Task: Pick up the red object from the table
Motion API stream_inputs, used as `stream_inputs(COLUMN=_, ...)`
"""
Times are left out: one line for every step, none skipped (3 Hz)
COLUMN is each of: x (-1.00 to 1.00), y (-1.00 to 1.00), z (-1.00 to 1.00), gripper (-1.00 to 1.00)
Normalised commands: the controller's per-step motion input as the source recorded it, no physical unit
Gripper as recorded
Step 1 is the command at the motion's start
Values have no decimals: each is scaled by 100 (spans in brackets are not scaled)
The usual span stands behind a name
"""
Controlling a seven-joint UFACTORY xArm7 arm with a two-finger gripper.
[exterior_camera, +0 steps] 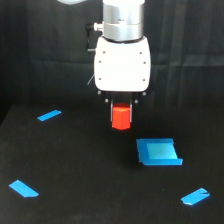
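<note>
Lifting cleanly is the job now, as I judge it, since the red object (pixel 121 117) already sits pinched between the jaws of the gripper (pixel 121 111), which hangs over the middle of the table (pixel 75 170); whether the block's underside has cleared the surface I cannot tell. Nearest, toward the front edge, lie two blue flat pieces, one by the front left corner (pixel 23 188) and one by the front right corner (pixel 195 196), both well apart from the arm. Further in, the blue square piece (pixel 158 152) lies near the block, on the exterior view's right. Rising straight up, without swinging toward it, should keep the hold sure. Another blue sliver (pixel 49 115) lies toward the far left.
</note>
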Motion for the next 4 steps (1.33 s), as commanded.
stream_inputs(x=3, y=2, z=13, gripper=-100)
stream_inputs(x=4, y=-2, z=1, gripper=-100)
stream_inputs(x=-5, y=0, z=4, gripper=-100)
stream_inputs(x=4, y=4, z=4, gripper=-94)
